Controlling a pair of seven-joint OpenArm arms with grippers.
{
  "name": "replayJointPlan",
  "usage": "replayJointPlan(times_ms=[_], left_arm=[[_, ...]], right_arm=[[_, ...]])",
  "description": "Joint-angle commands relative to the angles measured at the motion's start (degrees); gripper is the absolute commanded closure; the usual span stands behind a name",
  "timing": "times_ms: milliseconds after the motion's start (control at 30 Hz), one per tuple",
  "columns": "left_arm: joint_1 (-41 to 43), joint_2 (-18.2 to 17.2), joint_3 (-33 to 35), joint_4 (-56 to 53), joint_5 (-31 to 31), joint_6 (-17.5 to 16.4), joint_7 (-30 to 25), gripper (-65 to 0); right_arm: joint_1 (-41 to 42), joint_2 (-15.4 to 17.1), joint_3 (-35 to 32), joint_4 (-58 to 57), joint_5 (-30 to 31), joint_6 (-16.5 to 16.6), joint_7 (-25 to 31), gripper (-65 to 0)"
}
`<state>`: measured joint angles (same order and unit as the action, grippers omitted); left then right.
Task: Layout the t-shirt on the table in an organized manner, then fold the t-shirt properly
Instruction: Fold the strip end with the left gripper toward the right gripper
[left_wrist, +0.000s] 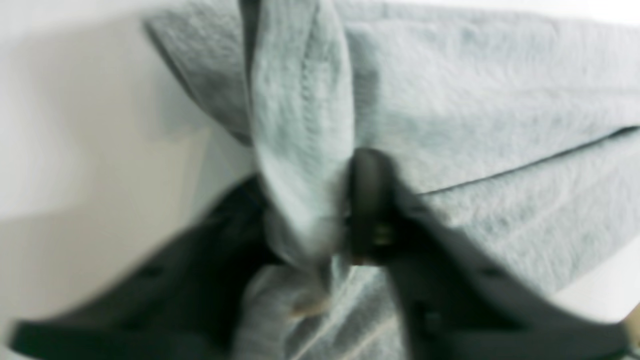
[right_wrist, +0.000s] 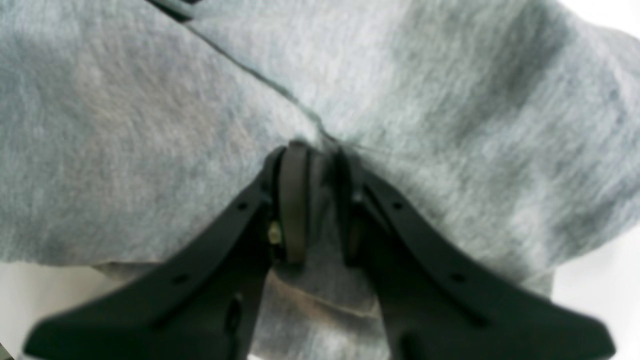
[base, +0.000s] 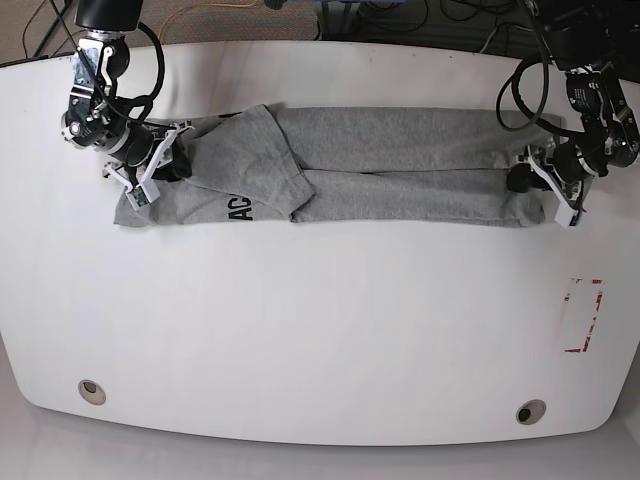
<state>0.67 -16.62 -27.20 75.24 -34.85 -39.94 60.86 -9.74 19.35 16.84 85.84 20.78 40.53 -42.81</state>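
The t-shirt (base: 340, 170) lies on the table (base: 320, 330) as a long narrow band, folded lengthwise, in the far half of the top. It runs from the base view's left side to its right side, and black letters "AC" show near the left part. One sleeve flap lies over the band, approx. in the left third.

No containers are in view, so nothing to tell there.

The right gripper (right_wrist: 312, 200) is at the band's end on the base view's left. In the right wrist view its fingers (right_wrist: 292, 200) stand close together w/ grey cloth pinched between them, a seam running up from the tips. So this one grips the t-shirt.

The left gripper (left_wrist: 310, 215) is at the other end of the band, on the base view's right. In the left wrist view a bunched fold of the cloth rises between its two black fingers (left_wrist: 370, 200); the picture is blurred, but the fingers look pressed on the fold from both sides.

Edges & room: the band's far edge is near the table's back edge; both ends are near the side edges, where the arms stand. The whole near half of the table is bare white, w/ two grommet holes (base: 91, 391) near the front edge and a red-marked rectangle (base: 583, 315) near the right edge, well apart from the cloth.
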Motion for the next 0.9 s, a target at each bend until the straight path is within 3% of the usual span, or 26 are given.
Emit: replayJointPlan(times_ms=[0,100,200,500,700,867], left_arm=[[-0.18,-0.83,0.26,0.76,0.17,-0.06,0.99,-4.9],[-0.18,-0.92,0.43,1.02,0.17,-0.06,1.07,-0.1],[0.08,-1.00,0.96,3.75,0.52,-0.06,1.16,0.0],[4.48,-0.30,10.01,24.49,5.80,-0.06,2.22,0.0],[3.86,3.22,16.52,31.09,6.15,-0.06,6.96,0.0],[1.49,6.03,21.79,31.79,6.32,-0.06,7.75,0.0]], right_arm=[[-0.33,0.38,-0.09,-0.08,-2.97,-0.53,-3.57,-10.1],[-0.33,0.29,-0.09,-0.08,-2.97,-0.53,-3.57,-10.1],[-0.33,-0.41,-0.09,-0.08,-2.97,-0.53,-3.57,-10.1],[-0.42,-0.67,-0.09,-0.08,-2.97,-0.53,-3.57,-10.1],[-0.42,-0.76,-0.09,-0.08,-2.97,-0.53,-3.57,-10.1],[-0.42,-0.76,-0.18,-0.08,-2.97,-0.53,-3.57,-10.1]])
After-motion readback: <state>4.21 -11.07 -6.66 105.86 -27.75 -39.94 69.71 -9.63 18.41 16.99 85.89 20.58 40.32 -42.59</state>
